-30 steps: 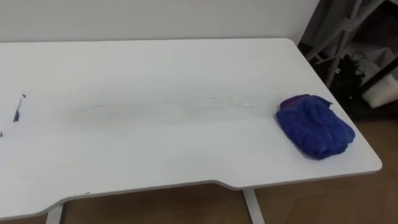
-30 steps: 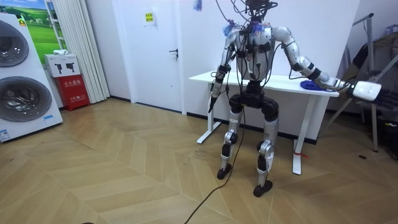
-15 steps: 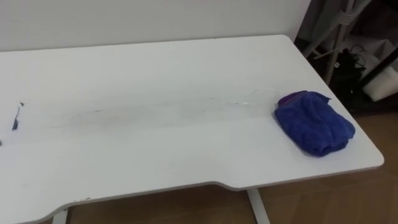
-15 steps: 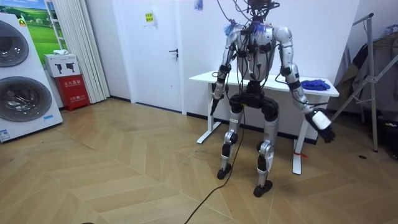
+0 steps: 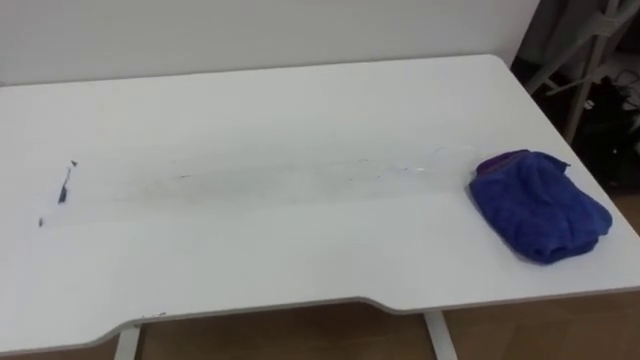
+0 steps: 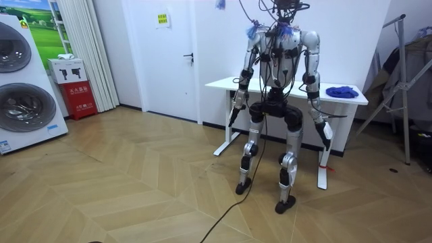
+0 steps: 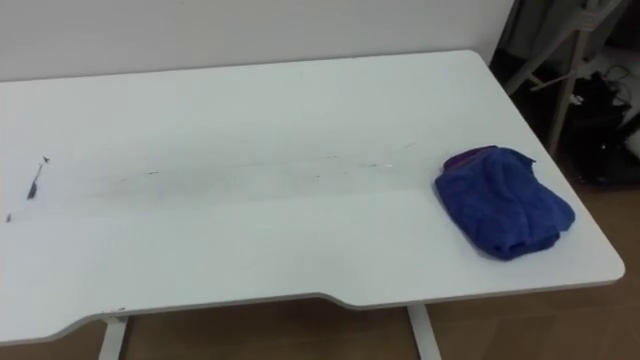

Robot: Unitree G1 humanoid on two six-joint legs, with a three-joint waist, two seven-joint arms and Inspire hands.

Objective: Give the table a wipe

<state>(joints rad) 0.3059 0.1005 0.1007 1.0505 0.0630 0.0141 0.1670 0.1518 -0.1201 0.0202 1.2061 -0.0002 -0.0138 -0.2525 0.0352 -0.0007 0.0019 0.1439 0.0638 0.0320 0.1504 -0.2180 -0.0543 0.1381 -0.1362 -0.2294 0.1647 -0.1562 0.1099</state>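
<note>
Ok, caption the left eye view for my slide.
Crumpled blue cloth at the right end of the white table, a faint smear streaking across its top.

We see a white table [image 5: 250, 100] with a faint streaky smear [image 5: 280, 180] running across its middle and small dark marks [image 5: 63, 186] toward its left end. A crumpled blue cloth [image 5: 540, 205] lies bunched near the table's right front corner.

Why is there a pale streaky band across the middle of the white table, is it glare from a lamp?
Left eye view: the streaky band runs across the table from a small dark mark to the blue cloth. Right eye view: it lies on the same stretch of tabletop, so probably a smear rather than glare. Room view: the room light looks even.
</note>
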